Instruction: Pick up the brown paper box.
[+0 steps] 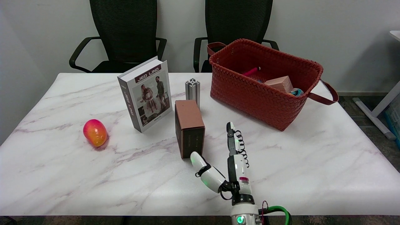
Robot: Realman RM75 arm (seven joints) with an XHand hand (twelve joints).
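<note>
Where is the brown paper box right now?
In the head view, the brown paper box stands mid-table, right of the book, in front of the aluminium profile.

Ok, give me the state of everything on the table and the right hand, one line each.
brown paper box: upright on the table, not held.
right hand: open, fingers apart, beside the box's near end.
book: standing upright.
basket: upright, open top, items inside.
metal bar: standing upright behind the box.
egg-shaped toy: lying on the table.
</note>
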